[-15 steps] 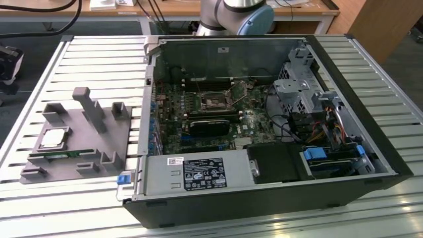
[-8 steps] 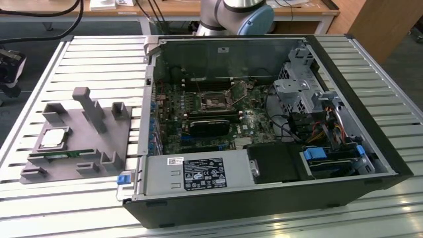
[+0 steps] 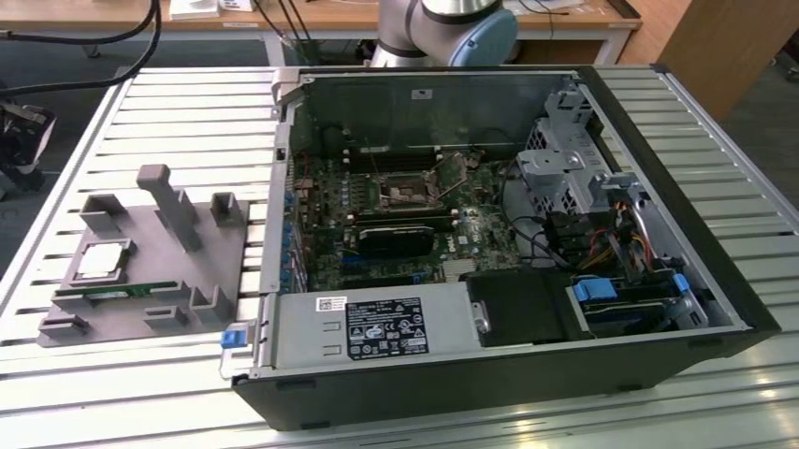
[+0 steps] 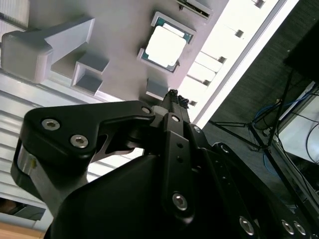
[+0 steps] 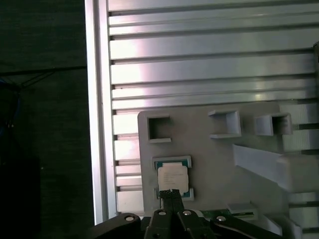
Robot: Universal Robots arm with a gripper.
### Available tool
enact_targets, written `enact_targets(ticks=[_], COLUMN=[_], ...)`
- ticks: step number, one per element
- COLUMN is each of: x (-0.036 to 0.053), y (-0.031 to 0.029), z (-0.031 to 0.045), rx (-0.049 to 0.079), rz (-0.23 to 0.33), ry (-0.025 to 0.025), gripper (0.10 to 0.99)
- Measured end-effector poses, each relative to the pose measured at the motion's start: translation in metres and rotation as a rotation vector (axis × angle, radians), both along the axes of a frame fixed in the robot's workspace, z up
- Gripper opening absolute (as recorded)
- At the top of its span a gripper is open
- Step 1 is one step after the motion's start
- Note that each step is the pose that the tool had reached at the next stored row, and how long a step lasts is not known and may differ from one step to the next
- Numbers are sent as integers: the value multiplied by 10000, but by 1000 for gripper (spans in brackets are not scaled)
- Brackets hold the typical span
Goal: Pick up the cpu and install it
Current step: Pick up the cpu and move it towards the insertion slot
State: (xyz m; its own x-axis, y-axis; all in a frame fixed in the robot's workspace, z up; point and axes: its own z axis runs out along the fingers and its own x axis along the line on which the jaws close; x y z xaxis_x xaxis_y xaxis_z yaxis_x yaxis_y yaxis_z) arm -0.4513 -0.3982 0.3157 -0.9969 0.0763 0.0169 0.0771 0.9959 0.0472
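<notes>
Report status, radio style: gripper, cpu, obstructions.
Gripper shut, empty, above the grey tray. Cpu lying in its tray pocket. Nothing between them.

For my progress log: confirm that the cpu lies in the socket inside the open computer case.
Not right. The cpu lies on the grey tray, beside the open computer case, not in the socket; the exterior view shows it.

The tray is sitting on the table, by its edge at the exterior view's left. The cpu is lying on the tray near the tray's edge on that side, with the memory stick just in front. The computer case is lying just beside the tray, toward the exterior view's right, with the socket inside.
</notes>
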Motion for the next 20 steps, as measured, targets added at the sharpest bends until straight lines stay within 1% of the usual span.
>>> enact_targets(ticks=[4,9,10,11,12,13,15,16,18,19,20], x=[25,56,59,60,60,60,59,59,60,59,59], y=[-1,-5,-12,-21,-31,-37,-44,-45,-49,-50,-50], z=[-71,-162,-175,-188,-203,-217,-240,-248,-267,-276,-282], rx=[-2,1,3,3,3,4,12,13,18,19,19], rz=[1,23,24,23,24,23,22,22,23,23,22], ry=[37,47,49,55,54,53,55,54,56,54,55], gripper=[106,114,169,169,231,231,349,349,467,467,525])
